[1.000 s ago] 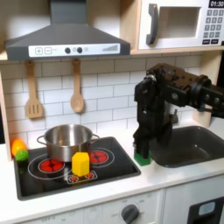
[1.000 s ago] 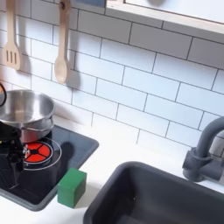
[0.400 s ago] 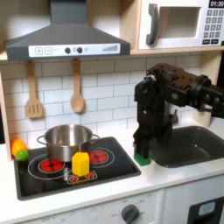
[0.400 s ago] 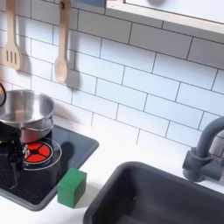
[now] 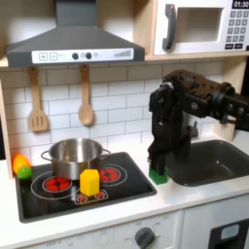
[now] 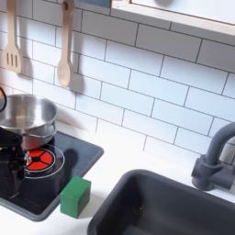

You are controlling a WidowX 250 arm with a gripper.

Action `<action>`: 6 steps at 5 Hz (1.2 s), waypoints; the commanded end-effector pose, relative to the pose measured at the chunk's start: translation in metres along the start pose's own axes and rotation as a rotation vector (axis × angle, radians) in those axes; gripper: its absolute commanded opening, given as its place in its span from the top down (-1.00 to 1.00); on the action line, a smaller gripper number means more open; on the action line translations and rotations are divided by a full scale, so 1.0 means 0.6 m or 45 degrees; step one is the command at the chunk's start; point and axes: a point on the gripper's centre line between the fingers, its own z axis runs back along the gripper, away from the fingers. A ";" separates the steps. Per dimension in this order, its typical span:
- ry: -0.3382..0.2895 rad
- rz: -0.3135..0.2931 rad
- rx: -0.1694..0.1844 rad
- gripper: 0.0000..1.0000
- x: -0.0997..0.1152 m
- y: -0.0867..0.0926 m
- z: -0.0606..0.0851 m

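— Beside the sink [image 5: 216,160], on the white desk [image 5: 185,199], what did your claw [image 5: 157,167] do over that last second?

— Nothing I could make out. It hung straight down over the green block [image 5: 157,176] in the first exterior view, just as it had a second before, and the block had not shifted in the second exterior view [image 6: 75,196] either. So the work sat at a standstill, I judged.

— Clenched or released?

— Released, though the fingers blurred into the block's top.

— And the count?

— One green block, right of the stove [image 5: 126,188]. One steel pot [image 5: 73,156], one yellow piece [image 5: 89,181] near it, two wooden utensils [image 5: 86,109] on the far wall, one tap [image 6: 213,163].
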 end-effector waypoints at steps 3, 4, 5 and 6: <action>-0.099 0.131 0.002 -1.00 0.120 0.006 -0.028; -0.126 0.161 0.010 -1.00 0.152 0.005 -0.037; -0.149 0.183 0.006 -1.00 0.175 0.008 -0.046; -0.150 0.188 0.012 -1.00 0.194 0.008 -0.057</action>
